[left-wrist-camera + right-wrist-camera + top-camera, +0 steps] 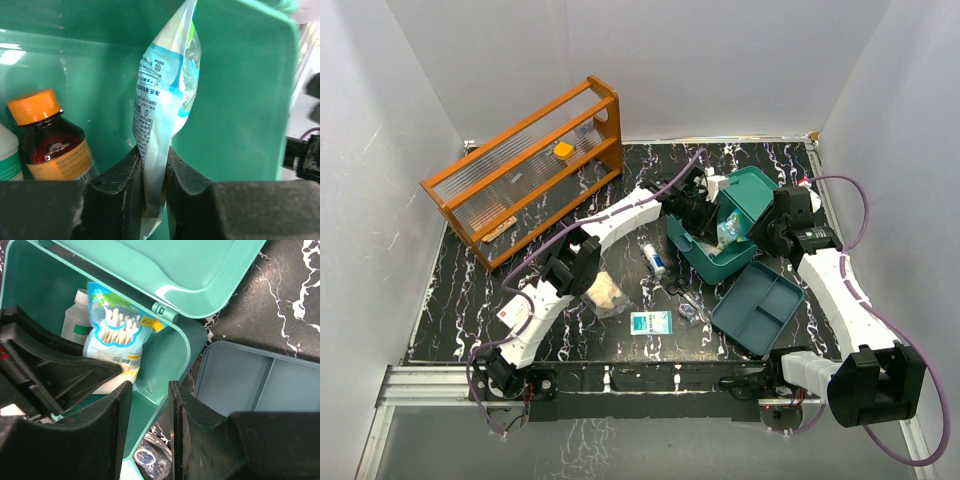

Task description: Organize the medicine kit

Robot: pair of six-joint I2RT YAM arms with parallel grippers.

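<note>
Packing in hand: we find the left gripper [152,172] clamped on a swab packet [165,85], upright inside the open kit [708,262], right of centre in the top view. The right gripper [150,392] sits over its rim, jaws apart; grip unclear. Next, we judge: lower and release.

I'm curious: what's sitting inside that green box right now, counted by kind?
Bottles: 2 (brown bottle, white bottle)
Bags: 1 (bag of cotton swabs, pinched in the left gripper)
Total: 3 showing inside the medicine kit
</note>
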